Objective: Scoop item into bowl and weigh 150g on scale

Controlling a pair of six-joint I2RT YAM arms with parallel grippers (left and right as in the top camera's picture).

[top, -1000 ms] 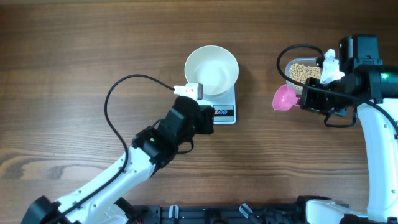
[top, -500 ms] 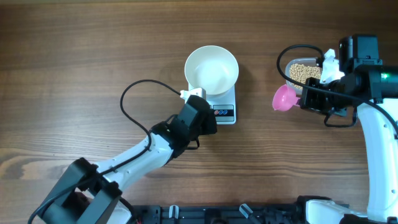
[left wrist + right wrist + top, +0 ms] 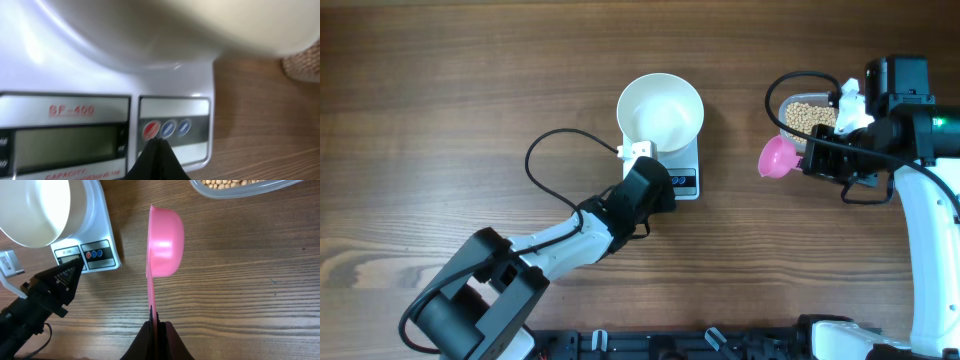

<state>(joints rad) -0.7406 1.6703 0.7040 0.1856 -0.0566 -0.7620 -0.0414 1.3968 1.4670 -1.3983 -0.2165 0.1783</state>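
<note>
Empty white bowl (image 3: 661, 112) upright on white scale (image 3: 682, 176), tan beans (image 3: 811, 116) well right

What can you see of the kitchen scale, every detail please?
The scale is a flat white plastic slab on the wooden table, labelled SF-400. Its front edge has a grey, blank-looking display and one red and two blue round buttons. The white bowl sits on it. The tip of the shut left tool is at the red button.

Glossy white bowl (image 3: 661, 110), wood-grain table (image 3: 440, 100) (perhaps laminate)
</note>
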